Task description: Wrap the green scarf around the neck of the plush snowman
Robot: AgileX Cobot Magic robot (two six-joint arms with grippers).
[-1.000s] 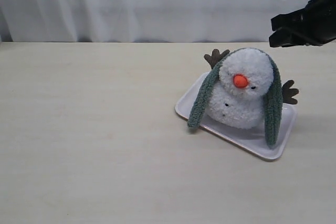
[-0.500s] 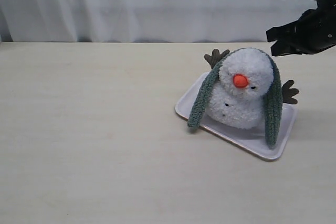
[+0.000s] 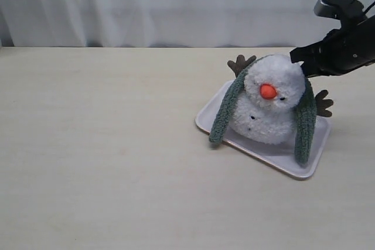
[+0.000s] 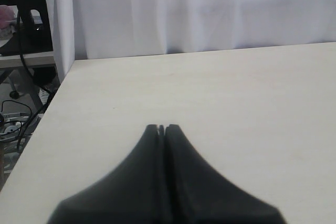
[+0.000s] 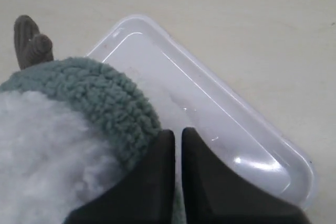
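The plush snowman (image 3: pixel 272 100) sits on a white tray (image 3: pixel 304 168) at the right of the table. Over the top of its head lies the green scarf (image 3: pixel 225 112), one end hanging down each side to the tray. My right gripper (image 3: pixel 297 60) is at the head's upper right, just beside the scarf. In the right wrist view its jaws (image 5: pixel 177 132) stand almost together with nothing between them, next to the scarf (image 5: pixel 100 93) and the white plush (image 5: pixel 42 150). My left gripper (image 4: pixel 162 128) is shut over bare table, out of the exterior view.
The tray's bare floor (image 5: pixel 210 108) shows behind the snowman. A brown twig arm (image 5: pixel 30 40) sticks out by the scarf, another at the right (image 3: pixel 323 103). A white curtain (image 3: pixel 176 4) runs behind the table. The table's left edge (image 4: pixel 47 114) drops to cables.
My right gripper has come down and leftward from the upper right corner to the top right of the snowman's head. Snowman, scarf and tray have not moved.
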